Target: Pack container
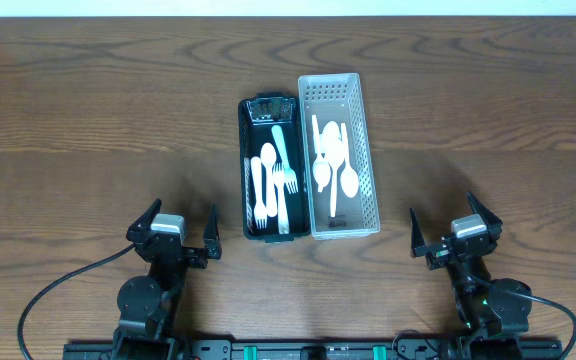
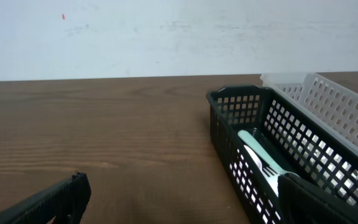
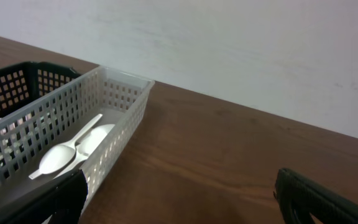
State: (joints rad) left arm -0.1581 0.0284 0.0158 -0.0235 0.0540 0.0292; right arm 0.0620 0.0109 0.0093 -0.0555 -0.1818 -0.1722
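Both arms are held up at the near edge of the table [image 1: 88,120], nothing in hand. The left gripper [image 1: 180,226] has its jaws spread wide and empty, and so does the right gripper [image 1: 450,222]. The black basket [image 1: 245,170] sits ahead of the left gripper and off to its right, with white forks [image 1: 273,180] lying flat and overlapping inside. The white basket [image 1: 373,170] touches it side by side, ahead of the right gripper and off to its left, with spoons [image 1: 333,165] piled loosely in it. There may be something clear at the far end of the black basket, can't tell if there is or what. No loose cutlery on the table that I can see, so my guess is any pick comes out of a basket. Risks as I see them: the pieces are thin, flat and stacked, so a pinch could slip or bring up two at once. The mesh walls are narrow, so a wide-open finger could snag the rim and drag or tip a light basket. The baskets touch, so shoving one moves the other. If both arms reach in together they converge on the same spot, which is a collision risk.
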